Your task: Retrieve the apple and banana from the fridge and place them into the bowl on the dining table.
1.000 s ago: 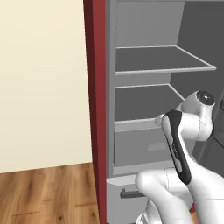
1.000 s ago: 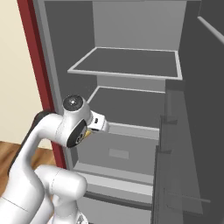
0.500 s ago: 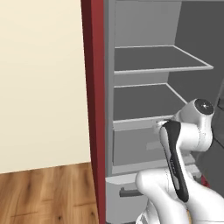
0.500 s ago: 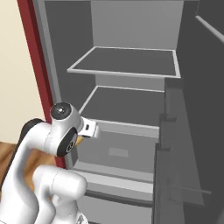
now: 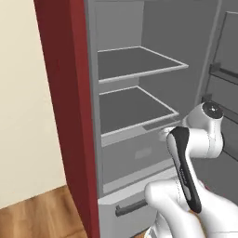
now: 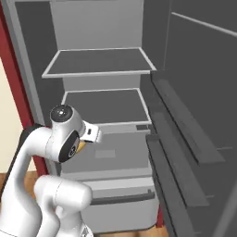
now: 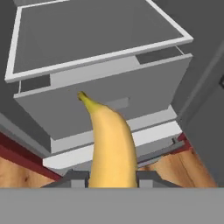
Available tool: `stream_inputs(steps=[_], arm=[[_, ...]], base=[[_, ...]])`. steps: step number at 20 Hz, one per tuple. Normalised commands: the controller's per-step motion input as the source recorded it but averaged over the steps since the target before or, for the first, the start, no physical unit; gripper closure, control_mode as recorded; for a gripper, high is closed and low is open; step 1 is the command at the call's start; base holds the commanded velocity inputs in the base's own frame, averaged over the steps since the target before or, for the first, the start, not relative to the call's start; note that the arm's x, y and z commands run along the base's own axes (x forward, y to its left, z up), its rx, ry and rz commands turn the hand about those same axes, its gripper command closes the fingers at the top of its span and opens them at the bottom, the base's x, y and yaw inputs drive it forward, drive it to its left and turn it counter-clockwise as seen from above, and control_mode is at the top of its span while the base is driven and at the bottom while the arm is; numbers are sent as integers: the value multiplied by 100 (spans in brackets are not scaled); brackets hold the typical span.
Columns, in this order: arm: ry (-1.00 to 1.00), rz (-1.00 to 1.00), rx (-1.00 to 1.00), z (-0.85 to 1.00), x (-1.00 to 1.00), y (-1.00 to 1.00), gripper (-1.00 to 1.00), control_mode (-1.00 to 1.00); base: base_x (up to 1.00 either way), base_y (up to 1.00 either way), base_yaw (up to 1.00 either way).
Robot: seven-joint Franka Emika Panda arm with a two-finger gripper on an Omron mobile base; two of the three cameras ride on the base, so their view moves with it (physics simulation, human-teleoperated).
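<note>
Banana [image 7: 109,144] sits clamped in the gripper [image 7: 111,178], its yellow body rising between the two dark finger tips [image 7: 75,178] with the stem end pointing away from the hand, toward the fridge [image 5: 139,93]. From the right base view a sliver of yellow shows just under the white hand, tucked against the arm's round dark joint. The hand hangs in front of the open fridge at about the height of the grey drawer [image 6: 104,155], a little out from its front. Above the drawer stand two grey shelves [image 6: 99,62], one over the other. The fridge door [image 6: 199,115] stands swung open to the right, and a dark red panel [image 5: 65,107] frames the left side. Wooden floor [image 7: 183,168] shows below the fridge.
</note>
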Motion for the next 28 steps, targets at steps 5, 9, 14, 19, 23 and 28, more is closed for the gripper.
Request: stream_inputs(steps=[5, 9, 14, 19, 23, 28], arm=[[0, 0, 0, 0, 0, 0, 100, 100], [0, 0, 0, 0, 0, 0, 100, 100], [0, 0, 0, 0, 0, 0, 100, 100], [0, 0, 0, 0, 0, 0, 100, 100], [0, 0, 0, 0, 0, 0, 100, 100], [0, 0, 0, 0, 0, 0, 100, 100]], base=[[-25, 43, -61], [-65, 33, -59], [-98, 29, -57], [-100, 29, -58], [-100, 29, -58], [-100, 26, -56]])
